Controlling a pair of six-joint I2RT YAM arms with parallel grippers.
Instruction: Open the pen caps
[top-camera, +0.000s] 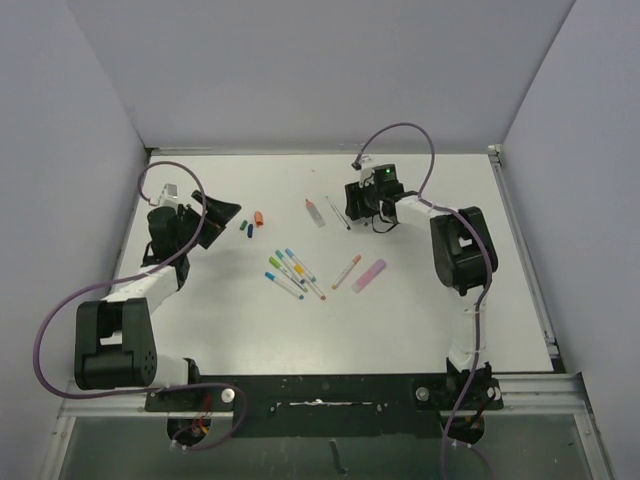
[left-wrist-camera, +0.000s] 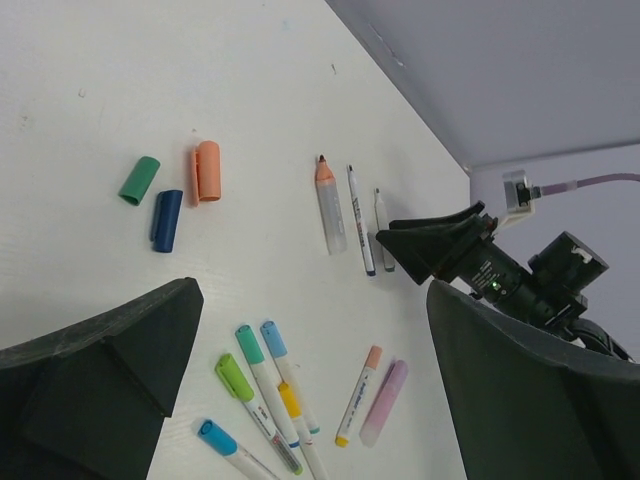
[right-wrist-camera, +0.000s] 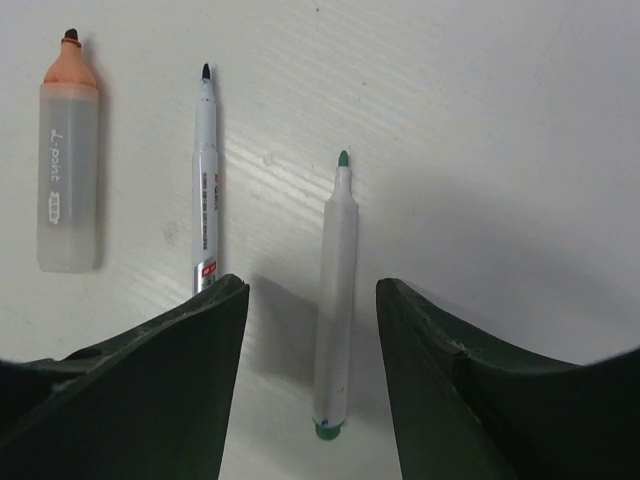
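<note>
Three loose pen caps lie on the table: green (left-wrist-camera: 139, 180), dark blue (left-wrist-camera: 166, 220) and orange (left-wrist-camera: 207, 171). Capped pens lie in a cluster with teal (left-wrist-camera: 250, 344), light blue (left-wrist-camera: 273, 339), green (left-wrist-camera: 235, 377), yellow (left-wrist-camera: 289, 400) and blue (left-wrist-camera: 217, 438) caps; one with an orange cap (left-wrist-camera: 373, 357) lies apart. My left gripper (left-wrist-camera: 312, 300) is open and empty near the loose caps. My right gripper (right-wrist-camera: 312, 290) is open, its fingers on either side of an uncapped green-tipped pen (right-wrist-camera: 335, 290) without touching it.
An uncapped dark-tipped pen (right-wrist-camera: 205, 180) and an uncapped orange-tipped highlighter (right-wrist-camera: 70, 170) lie left of the green-tipped pen. A pale purple highlighter (left-wrist-camera: 384, 402) lies beside the orange-capped pen. Grey walls enclose the white table (top-camera: 200, 320) on three sides.
</note>
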